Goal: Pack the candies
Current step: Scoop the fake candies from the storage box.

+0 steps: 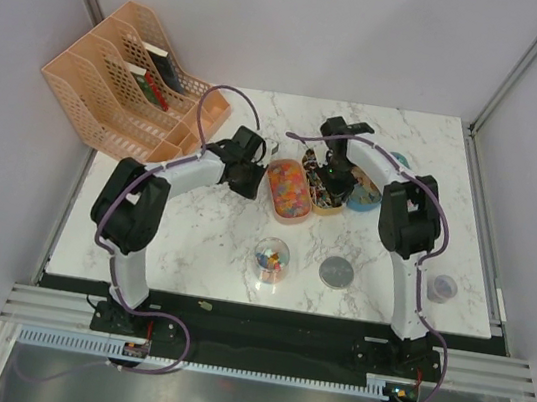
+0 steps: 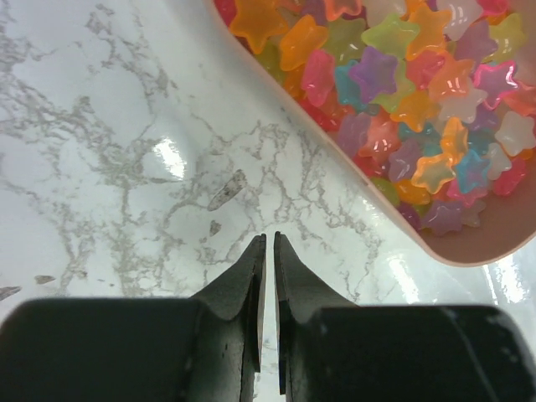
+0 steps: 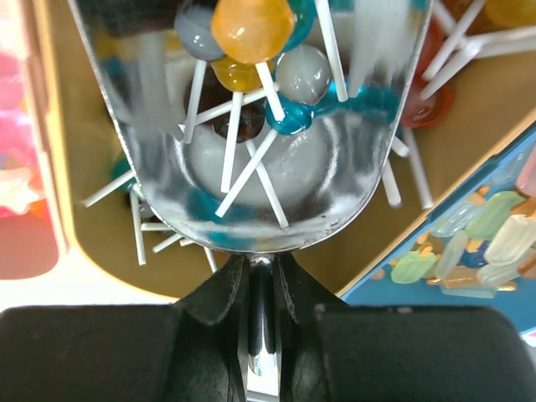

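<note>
My right gripper (image 3: 261,260) is shut on the thin handle of a shiny metal scoop (image 3: 276,180). The scoop holds several lollipop candies (image 3: 251,29) with white sticks and hangs over a tan oval tray (image 3: 469,142) of more lollipops. In the top view this gripper (image 1: 333,175) points down into the middle tray (image 1: 326,207). My left gripper (image 2: 270,239) is shut on nothing, its tips just above the marble, beside a pink tray (image 2: 452,254) full of star-shaped candies (image 2: 402,84). From above, the left gripper (image 1: 247,173) sits just left of that tray (image 1: 288,191).
A blue tray (image 3: 435,289) with popsicle-shaped candies (image 3: 494,234) lies right of the tan one. A clear round jar (image 1: 271,259) holding some sweets and its grey lid (image 1: 337,271) stand nearer the arm bases. A small purple-tinted cup (image 1: 443,288) is at the right edge; an orange file rack (image 1: 130,79) is at the back left.
</note>
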Controlling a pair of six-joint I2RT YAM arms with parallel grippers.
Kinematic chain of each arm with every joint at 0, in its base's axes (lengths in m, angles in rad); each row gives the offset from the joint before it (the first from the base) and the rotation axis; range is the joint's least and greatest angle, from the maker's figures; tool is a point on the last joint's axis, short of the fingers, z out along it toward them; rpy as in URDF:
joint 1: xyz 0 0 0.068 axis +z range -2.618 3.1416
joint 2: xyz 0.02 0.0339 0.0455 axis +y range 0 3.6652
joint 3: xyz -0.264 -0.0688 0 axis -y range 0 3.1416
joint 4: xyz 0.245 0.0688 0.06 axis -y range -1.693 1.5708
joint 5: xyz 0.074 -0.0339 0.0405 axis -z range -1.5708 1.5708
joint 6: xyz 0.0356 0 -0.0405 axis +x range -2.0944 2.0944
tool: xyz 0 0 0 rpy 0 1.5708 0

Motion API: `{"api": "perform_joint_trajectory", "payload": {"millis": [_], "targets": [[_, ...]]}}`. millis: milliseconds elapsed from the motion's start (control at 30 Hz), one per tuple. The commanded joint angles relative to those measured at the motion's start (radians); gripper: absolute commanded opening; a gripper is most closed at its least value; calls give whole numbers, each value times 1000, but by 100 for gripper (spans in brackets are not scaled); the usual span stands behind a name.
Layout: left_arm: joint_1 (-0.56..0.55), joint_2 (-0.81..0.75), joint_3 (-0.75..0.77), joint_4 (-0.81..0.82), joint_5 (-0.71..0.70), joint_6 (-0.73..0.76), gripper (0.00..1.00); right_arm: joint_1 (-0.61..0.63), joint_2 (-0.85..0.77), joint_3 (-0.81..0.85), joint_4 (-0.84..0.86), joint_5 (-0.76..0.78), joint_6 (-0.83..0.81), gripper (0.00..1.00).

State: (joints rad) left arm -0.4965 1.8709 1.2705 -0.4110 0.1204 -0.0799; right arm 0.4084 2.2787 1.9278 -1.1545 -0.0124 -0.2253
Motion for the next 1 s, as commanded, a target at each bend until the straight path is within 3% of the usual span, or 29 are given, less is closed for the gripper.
{"api": "perform_joint_trajectory", "payload": {"millis": [0,433,733,967], "targets": [[22,-67,46,-20,-33,78,14,4,-102,-55,84,-58,-12,0],[58,-131,62,-72,-30,166,15,-8,-323,-262,266,-81,3,0],[111,-194,52,-107,7,180,15,-2,-481,-282,17,-83,-356,0],[217,-286,21,-107,27,138,15,113,-642,-397,-53,37,-508,0]]}}
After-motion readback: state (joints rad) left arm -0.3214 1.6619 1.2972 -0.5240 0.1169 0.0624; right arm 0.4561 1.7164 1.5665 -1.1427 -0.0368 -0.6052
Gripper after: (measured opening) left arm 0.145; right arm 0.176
